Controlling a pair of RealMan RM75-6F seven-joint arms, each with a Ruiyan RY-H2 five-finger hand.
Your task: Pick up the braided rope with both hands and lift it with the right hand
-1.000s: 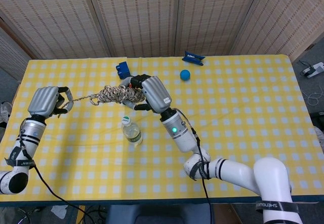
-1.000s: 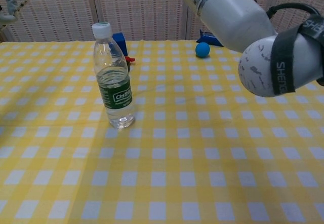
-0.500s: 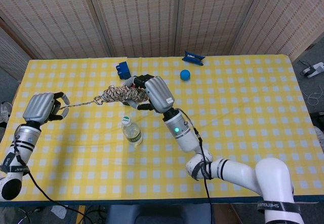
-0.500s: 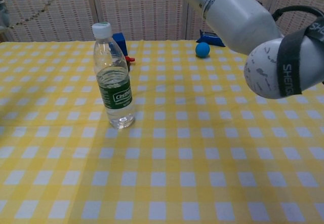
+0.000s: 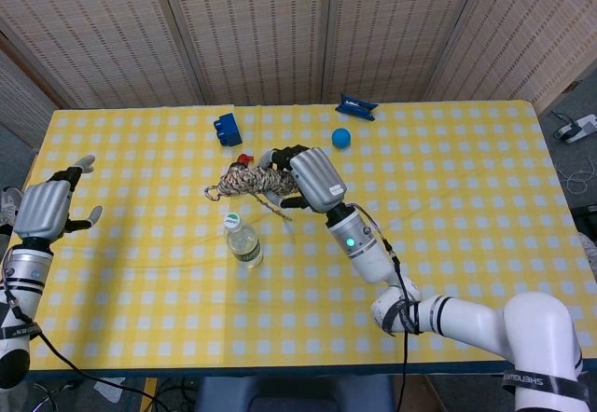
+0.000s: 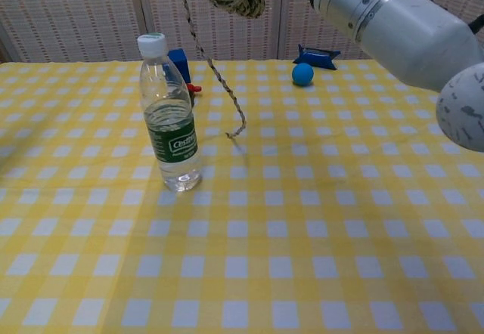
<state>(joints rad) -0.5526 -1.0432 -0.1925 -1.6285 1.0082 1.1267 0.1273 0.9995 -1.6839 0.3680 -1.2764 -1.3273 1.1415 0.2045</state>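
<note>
Head view shows the table (image 5: 466, 244), covered in a yellow-and-white check cloth, filling most of the frame. Reaching from the lower right toward the centre, the right hand (image 5: 312, 177) grips the braided rope (image 5: 252, 181), its fingers wrapped round the bundled part, which sits just left of the hand near the middle of the frame. In the chest view the bundle is at the top centre, held off the table, with a thin tail hanging down and curling beside the water bottle (image 6: 169, 126). At the left edge of the head view, the left hand (image 5: 45, 210) holds nothing, fingers spread apart, well apart from the rope. Along the upper part of the table lie a blue block (image 5: 226, 129), a blue ball (image 5: 341, 137), and a dark blue packet (image 5: 356, 106).
</note>
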